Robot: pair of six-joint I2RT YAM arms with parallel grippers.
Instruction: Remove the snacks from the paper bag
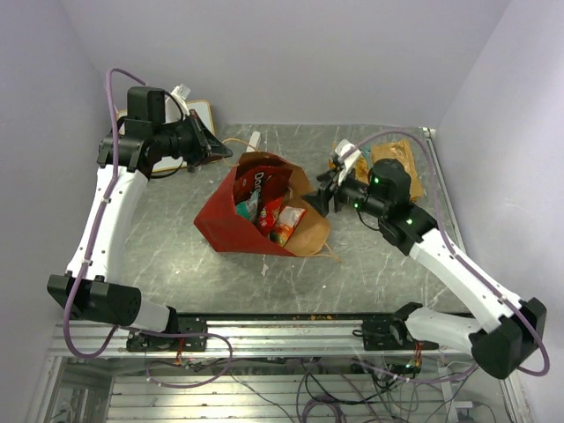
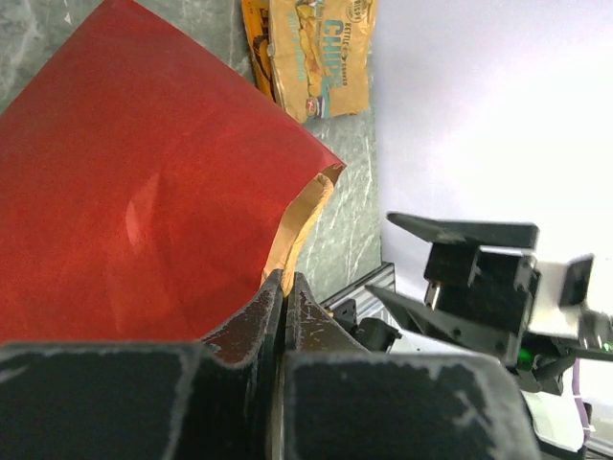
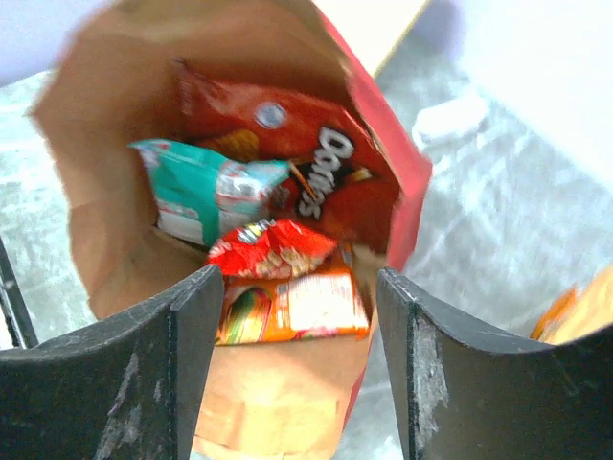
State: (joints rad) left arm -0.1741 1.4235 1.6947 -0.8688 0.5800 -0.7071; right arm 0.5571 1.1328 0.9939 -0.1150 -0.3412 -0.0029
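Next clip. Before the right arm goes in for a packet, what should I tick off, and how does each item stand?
1. Left gripper pinching the paper bag handle: ok.
2. Bag mouth facing right gripper: ok.
3. Right fingers open: ok.
4. Doritos packet, teal packet and orange packet visible inside: ok.
5. Packet between the fingers: not ok, right gripper sits at the mouth.

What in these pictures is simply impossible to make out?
How many snacks fill the paper bag: right wrist view, upper packets cover lower ones.
Orange packet outside the bag: right wrist view, blurred, cut by the edge.
Whiteboard: top view, left arm covers most.
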